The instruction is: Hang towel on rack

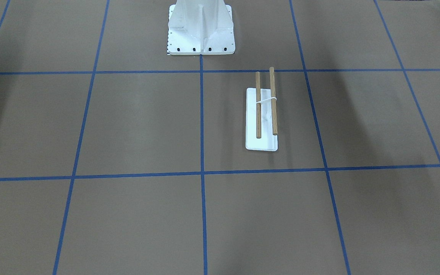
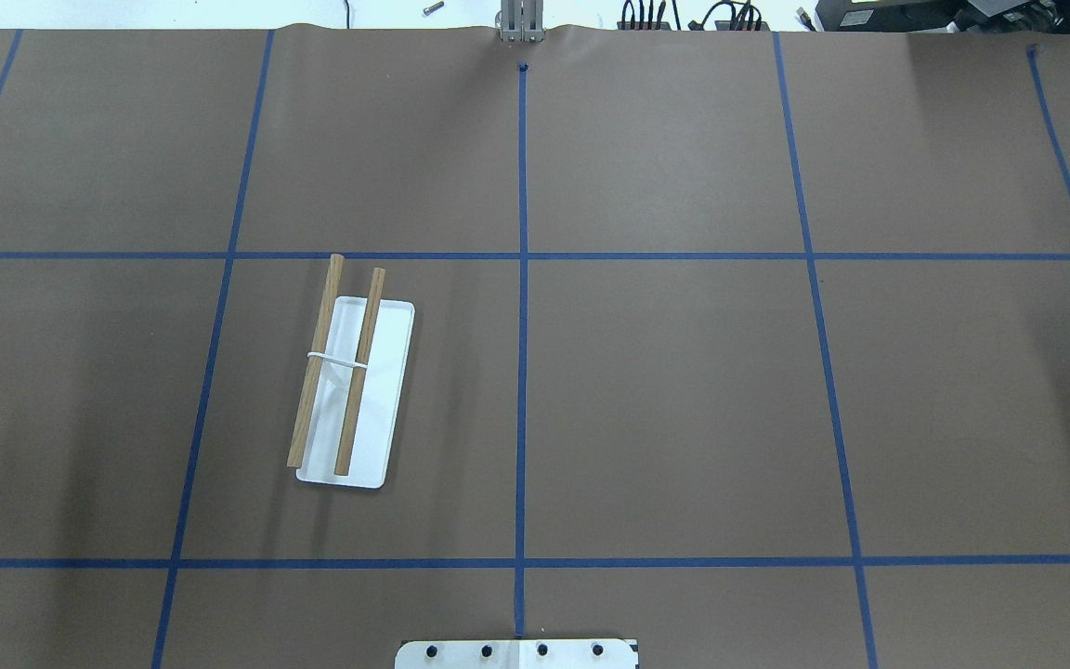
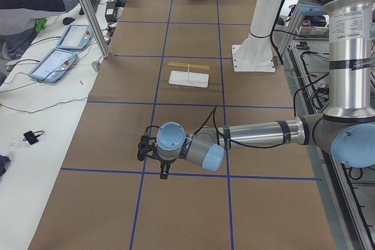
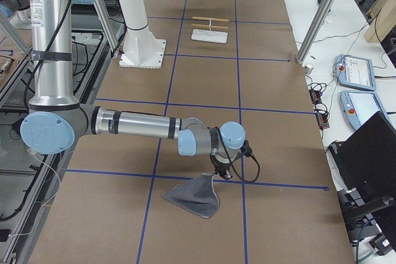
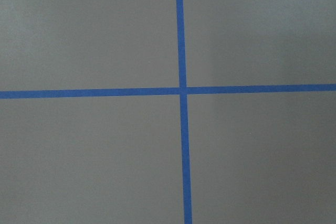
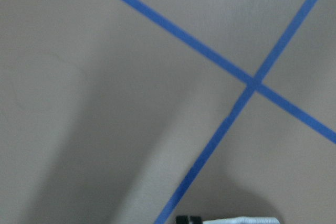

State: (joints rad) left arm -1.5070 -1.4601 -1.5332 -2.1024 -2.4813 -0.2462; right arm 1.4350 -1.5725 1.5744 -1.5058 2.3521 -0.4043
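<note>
The rack (image 2: 354, 390) is a white base with two wooden rods held by a white band. It stands left of the table's middle and also shows in the front view (image 1: 262, 118). The grey towel (image 4: 193, 197) shows in the right side view: one corner is raised up at my right gripper (image 4: 218, 174) and the rest hangs from it. That gripper is shut. My left gripper (image 3: 149, 155) hangs low over a tape crossing, far from the rack; it is open. Neither gripper shows in the overhead or front views.
Blue tape lines divide the brown table (image 2: 665, 400) into squares. The robot's white pedestal (image 1: 201, 26) stands at the table's robot side. An operator (image 3: 29, 4) sits at a side bench with tablets (image 3: 55, 62).
</note>
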